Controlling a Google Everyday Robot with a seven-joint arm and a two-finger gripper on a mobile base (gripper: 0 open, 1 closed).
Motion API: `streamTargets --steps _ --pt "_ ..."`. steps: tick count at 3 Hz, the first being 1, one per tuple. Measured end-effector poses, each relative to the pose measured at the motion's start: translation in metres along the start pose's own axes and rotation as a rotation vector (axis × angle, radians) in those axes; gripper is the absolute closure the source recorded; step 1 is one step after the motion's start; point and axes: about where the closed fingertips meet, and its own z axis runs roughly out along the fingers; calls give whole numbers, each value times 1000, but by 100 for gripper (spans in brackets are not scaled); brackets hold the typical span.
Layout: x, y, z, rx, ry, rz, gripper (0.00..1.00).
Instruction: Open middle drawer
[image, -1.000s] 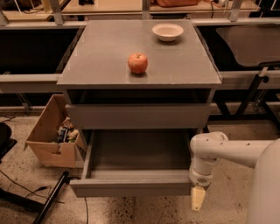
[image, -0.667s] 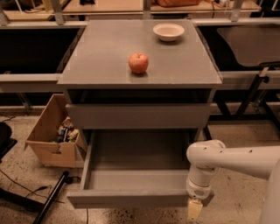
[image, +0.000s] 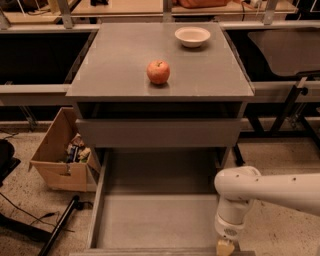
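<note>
Camera view shows us the wide, shallow matte-grey middle drawer (image: 155, 220) drawn far out of the grey cabinet, its bare tray interior exposed and its front edge at the bottom of the frame. The white arm's tan-tipped gripper (image: 225, 247) sits at the right end of that edge, and we cannot tell how its hand is set. Against the frame a second ago, we see the drawer farther out and the gripper lower, so we judge the opening all but done; the red apple (image: 158, 72) and white bowl (image: 192, 36) above have not stirred.
</note>
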Motion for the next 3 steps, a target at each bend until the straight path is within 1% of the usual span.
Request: streamTargets --steps 1,2,3 --pt "39 74 7 -67 39 72 100" --pt "75 123 21 -115 48 139 84" --pt "80 129 24 -123 51 145 61"
